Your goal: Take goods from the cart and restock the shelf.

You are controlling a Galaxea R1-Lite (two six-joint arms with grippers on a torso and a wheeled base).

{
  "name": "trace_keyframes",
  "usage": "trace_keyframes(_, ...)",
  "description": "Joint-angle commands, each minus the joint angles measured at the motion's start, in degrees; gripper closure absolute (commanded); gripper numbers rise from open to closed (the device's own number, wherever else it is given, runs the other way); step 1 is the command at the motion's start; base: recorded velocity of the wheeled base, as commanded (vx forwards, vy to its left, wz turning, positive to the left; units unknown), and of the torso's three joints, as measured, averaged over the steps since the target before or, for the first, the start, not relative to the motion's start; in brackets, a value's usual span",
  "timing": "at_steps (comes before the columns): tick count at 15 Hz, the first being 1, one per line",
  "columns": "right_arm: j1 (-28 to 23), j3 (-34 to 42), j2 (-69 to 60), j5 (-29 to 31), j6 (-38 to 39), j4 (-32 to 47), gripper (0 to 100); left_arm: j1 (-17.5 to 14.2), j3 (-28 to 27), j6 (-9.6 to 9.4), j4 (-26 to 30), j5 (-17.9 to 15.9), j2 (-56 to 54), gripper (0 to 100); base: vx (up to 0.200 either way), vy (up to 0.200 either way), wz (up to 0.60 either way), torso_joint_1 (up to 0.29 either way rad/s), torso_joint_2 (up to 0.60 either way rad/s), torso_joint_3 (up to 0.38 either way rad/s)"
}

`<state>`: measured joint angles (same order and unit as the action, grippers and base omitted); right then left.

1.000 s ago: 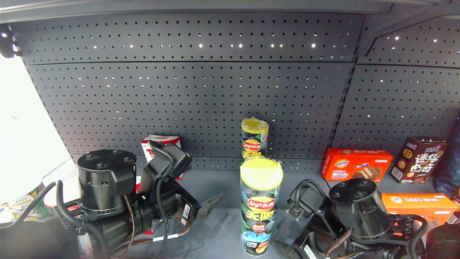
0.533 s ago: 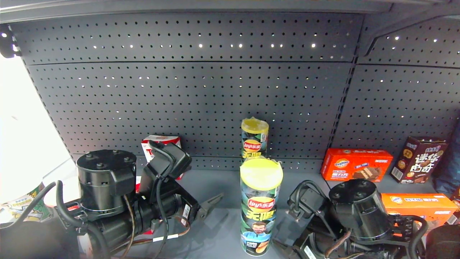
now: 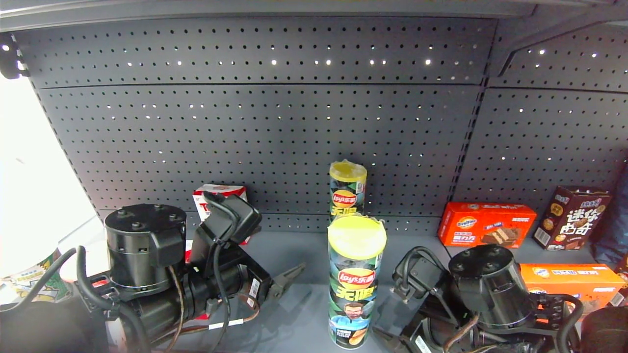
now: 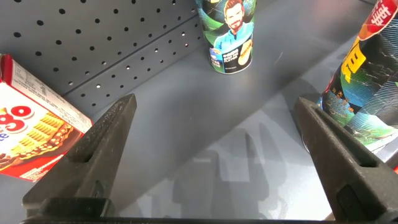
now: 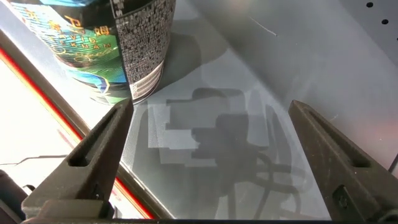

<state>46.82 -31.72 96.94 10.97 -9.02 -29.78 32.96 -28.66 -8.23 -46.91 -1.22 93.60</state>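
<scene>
Two yellow-lidded chip cans stand on the grey shelf [image 3: 299, 255]: the front can [image 3: 356, 279] near the edge and the rear can [image 3: 347, 189] by the back panel. My left gripper [image 3: 287, 283] lies low on the shelf, left of the front can, open and holding nothing. In the left wrist view my left gripper [image 4: 216, 102] spans bare shelf, with the rear can [image 4: 229, 31] ahead and the front can [image 4: 367, 81] beside one finger. My right gripper [image 3: 387, 338] sits open and holding nothing just right of the front can's base. The front can [image 5: 118, 43] stands beyond my right gripper [image 5: 211, 109].
A red and white box [image 3: 221, 196] stands behind my left arm, also seen as the box [image 4: 31, 124]. Two orange boxes [image 3: 485, 223] [image 3: 569, 279] and a brown box [image 3: 571, 215] occupy the shelf's right side. The pegboard back [image 3: 274, 137] rises behind. The shelf's red front edge [image 5: 43, 99] runs under the front can.
My right arm has stayed in place. The left arm and both cans have stayed where they were.
</scene>
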Motion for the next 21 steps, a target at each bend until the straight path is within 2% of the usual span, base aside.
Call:
trace_keyframes(1, 0.02, 0.08, 0.00, 0.01, 0.06, -0.01, 0, 0.00, 0.01, -0.03, -0.02, -0.01, 0.00, 0, 0.000, 0.000, 0.00, 0.000, 0.00, 0.000)
trace_keyframes(4, -0.33, 1.40, -1.05, 0.01, 0.58, -0.01, 0, 0.00, -0.08, -0.03, -0.02, -0.01, 0.00, 0, 0.000, 0.000, 0.00, 0.000, 0.00, 0.000)
trace_keyframes(21, -3.05, -2.91, 2.55, -0.07, 0.58, -0.01, 0, 0.00, -0.08, -0.03, -0.02, -0.01, 0.36, 0, 0.000, 0.000, 0.00, 0.000, 0.00, 0.000)
